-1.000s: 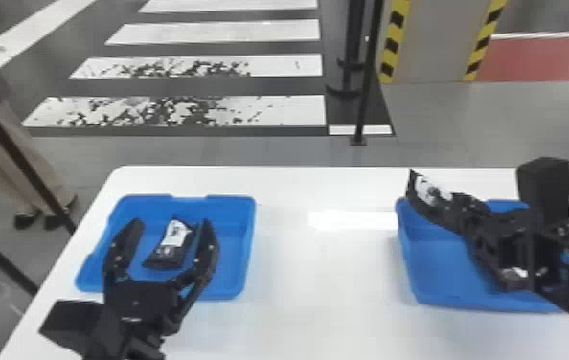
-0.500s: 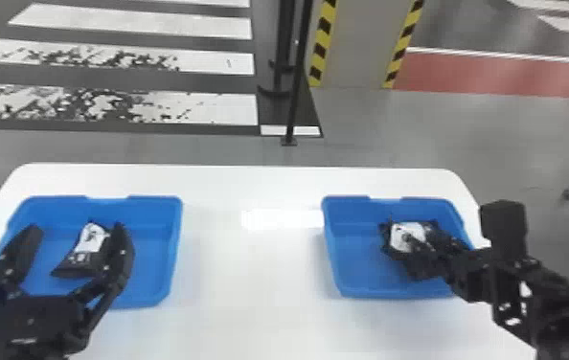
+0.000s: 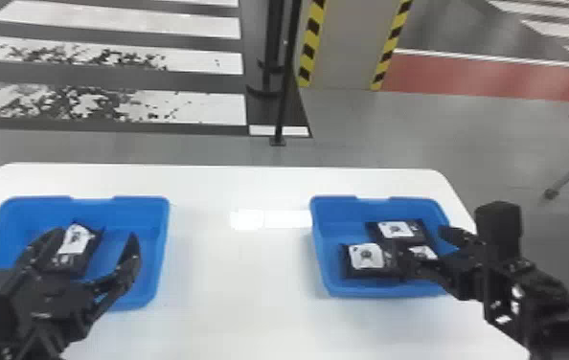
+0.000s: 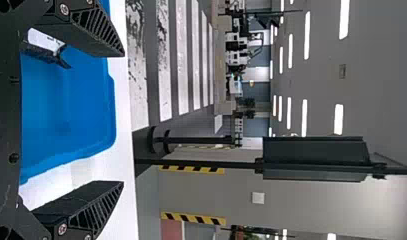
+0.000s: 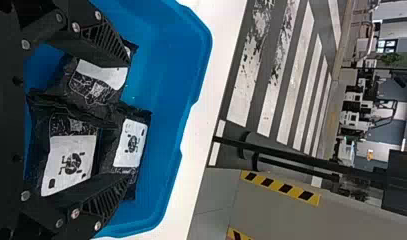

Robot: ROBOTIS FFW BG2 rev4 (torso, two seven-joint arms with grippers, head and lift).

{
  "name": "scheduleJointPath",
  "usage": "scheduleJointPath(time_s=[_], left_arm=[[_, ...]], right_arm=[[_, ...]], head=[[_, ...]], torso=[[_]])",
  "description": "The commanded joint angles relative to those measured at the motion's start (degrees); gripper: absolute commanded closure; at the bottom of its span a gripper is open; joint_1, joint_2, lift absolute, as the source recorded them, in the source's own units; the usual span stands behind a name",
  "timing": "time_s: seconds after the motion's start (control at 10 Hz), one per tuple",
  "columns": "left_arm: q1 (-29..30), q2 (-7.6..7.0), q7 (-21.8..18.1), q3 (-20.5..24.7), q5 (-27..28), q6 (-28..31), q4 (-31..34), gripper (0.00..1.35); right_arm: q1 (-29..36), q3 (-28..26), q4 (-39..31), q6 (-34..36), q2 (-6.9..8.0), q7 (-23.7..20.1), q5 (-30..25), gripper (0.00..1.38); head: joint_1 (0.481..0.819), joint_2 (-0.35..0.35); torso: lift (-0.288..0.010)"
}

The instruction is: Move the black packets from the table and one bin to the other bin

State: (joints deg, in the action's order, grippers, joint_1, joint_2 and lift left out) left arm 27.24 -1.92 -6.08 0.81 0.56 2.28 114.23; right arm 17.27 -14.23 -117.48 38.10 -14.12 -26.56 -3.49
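The right arm's black gripper (image 3: 425, 246), at the right of the head view, has its two flat fingers spread wide with nothing clamped between them. It sits over the blue plastic bin (image 3: 334, 210) at the right. In that bin lie three black packets with white labels: one toward the back (image 3: 396, 230), one nearer the front (image 3: 367, 257), and one partly covered by the gripper (image 3: 423, 253). The left arm's black gripper (image 3: 96, 237), at the lower left, is wide open and empty over the other blue bin (image 3: 142, 215), where a single black packet with a white label (image 3: 75, 244) lies partly behind a finger. Both bins stand on the white table (image 3: 240, 287), well apart.
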Motion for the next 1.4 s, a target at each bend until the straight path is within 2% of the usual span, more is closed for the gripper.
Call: scheduleJointPath(time_s=[0.0,0.1,0.2,0.4,0.5,0.7,0.8,1.0,1.3], left_arm=[[-2.07,0.25,0.01,1.93,4.01,2.64,0.02,0.12],[-3.48,0.17,-0.16,2.38,4.92,6.71,0.02,0.16],[-6.15,-0.36,-2.01,2.84,6.64,13.04,0.16,0.23],[-10.23,-1.06,-4.65,3.41,12.35,24.01,1.01,0.32],[-11.21,-1.24,-4.91,3.41,14.86,27.11,1.29,0.33],[-13.18,-1.68,-5.70,2.84,20.58,38.78,2.97,0.33],[-13.75,-1.94,-6.23,2.61,21.03,42.43,2.83,0.33],[-15.01,-2.12,-8.07,3.30,19.21,46.51,1.43,0.33],[-19.51,-2.30,-9.83,4.21,15.21,46.23,-6.03,0.33]], right_arm=[[0.73,-0.05,-0.57,-0.69,0.14,-0.42,0.64,0.07],[1.29,-0.05,-0.71,-1.40,0.23,-0.95,1.21,0.07],[1.71,-0.05,-1.13,-1.68,0.23,-1.39,1.66,0.07],[2.13,-0.05,-1.70,-2.66,0.41,-2.00,2.23,0.07],[2.41,0.17,-2.26,-3.08,0.58,-2.26,2.81,0.07],[2.69,0.86,-2.54,-3.51,0.58,-2.62,3.61,0.07],[2.69,0.86,-2.54,-3.65,0.58,-2.62,3.72,0.07],[2.84,1.09,-2.54,-3.65,0.58,-2.62,3.83,0.07],[2.41,2.57,-2.40,-4.07,0.58,-2.62,4.29,0.07]], head=[[0.695,-0.169],[0.695,-0.150],[0.695,-0.124],[0.695,-0.094],[0.695,-0.084],[0.695,-0.035],[0.695,-0.010],[0.695,0.009],[0.695,0.015]], torso=[[-0.110],[-0.110],[-0.110],[-0.110],[-0.110],[-0.110],[-0.110],[-0.110],[-0.110]])
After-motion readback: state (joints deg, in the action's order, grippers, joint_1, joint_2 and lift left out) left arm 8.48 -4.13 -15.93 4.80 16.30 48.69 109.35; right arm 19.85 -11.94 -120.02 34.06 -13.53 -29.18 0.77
